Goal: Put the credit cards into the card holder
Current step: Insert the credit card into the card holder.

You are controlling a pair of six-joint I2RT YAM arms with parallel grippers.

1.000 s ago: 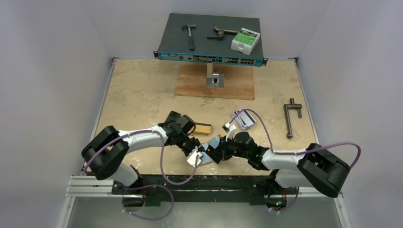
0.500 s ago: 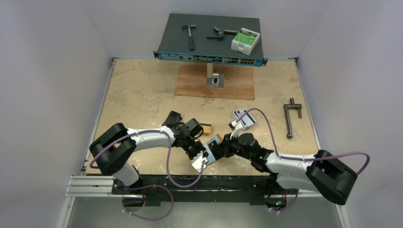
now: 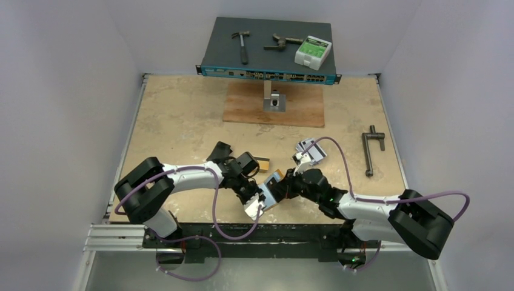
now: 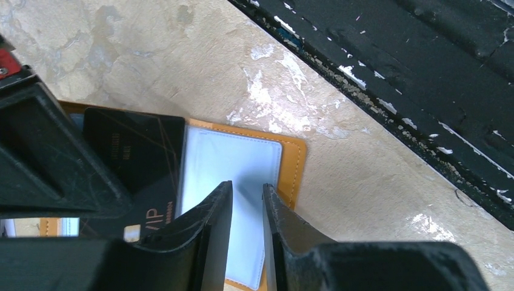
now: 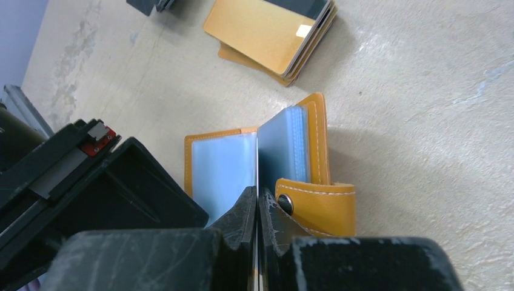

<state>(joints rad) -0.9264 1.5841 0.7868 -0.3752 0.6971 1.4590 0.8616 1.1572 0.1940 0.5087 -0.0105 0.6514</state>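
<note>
The orange card holder (image 3: pixel 271 180) lies open near the table's front edge. It also shows in the left wrist view (image 4: pixel 294 163) and the right wrist view (image 5: pixel 319 130), with clear sleeves and a snap tab (image 5: pixel 318 209). My right gripper (image 5: pixel 257 197) is shut on a thin dark credit card (image 4: pixel 134 159) with a chip and VIP lettering. The card stands edge-on among the sleeves. My left gripper (image 4: pixel 247 189) is narrowly open and empty, its tips on the flat clear sleeve (image 4: pixel 233 163). A yellow-orange card stack (image 5: pixel 267 33) lies behind the holder. Silver-grey cards (image 3: pixel 310 153) lie to the right.
A network switch (image 3: pixel 267 60) stands at the back with a hammer (image 3: pixel 242 45), pliers and a green-white box (image 3: pixel 313 51) on top. A wooden board (image 3: pixel 297 106) with a metal block lies before it. A black clamp tool (image 3: pixel 371 151) lies right. The black front rail (image 4: pixel 424 91) is close.
A second ago both grippers were a little further left over the card holder. Over the last half second almost nothing has moved.
</note>
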